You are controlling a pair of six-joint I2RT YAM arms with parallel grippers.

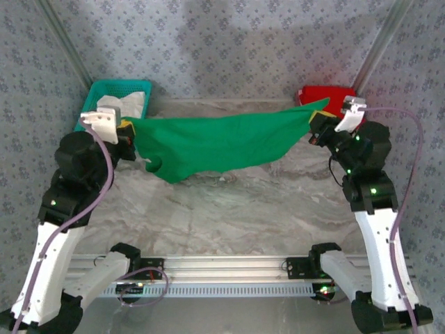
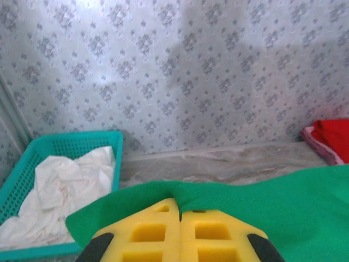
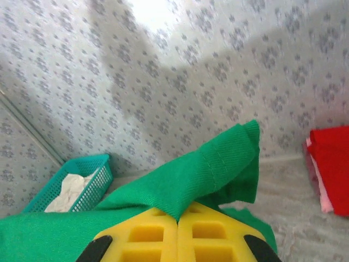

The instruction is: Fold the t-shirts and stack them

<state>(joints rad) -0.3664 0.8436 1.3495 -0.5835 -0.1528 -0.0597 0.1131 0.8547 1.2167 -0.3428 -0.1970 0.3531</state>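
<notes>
item: green shirt (image 1: 222,142). held stretched in the air between both arms, above the table (image 1: 229,216); the lower edge sags towards the marble and a sleeve hangs near the left end.
left gripper (image 1: 127,132): jaws closed on the shirt's left edge, the cloth pinched between yellow pads.
right gripper (image 1: 314,129): jaws closed on the right edge, a hemmed corner draped over the pads.
red shirt (image 1: 325,96): a compact pile at the far right corner, just behind the right gripper.
basket (image 1: 104,94): far left, white cloth (image 1: 124,103) inside.

step judged: spreading, before laying flat. both grips are best kept level and evenly taut. the sagging edge should be set down first and the rest drawn out over it, so that no crease is trapped. room should be left from the red shirt and the basket.

not made out: the depth of cloth pinched in either grip, the collar, the right sleeve. the red shirt is cut off at the edge of both wrist views, so the neatness of its fold cannot be judged.
</notes>
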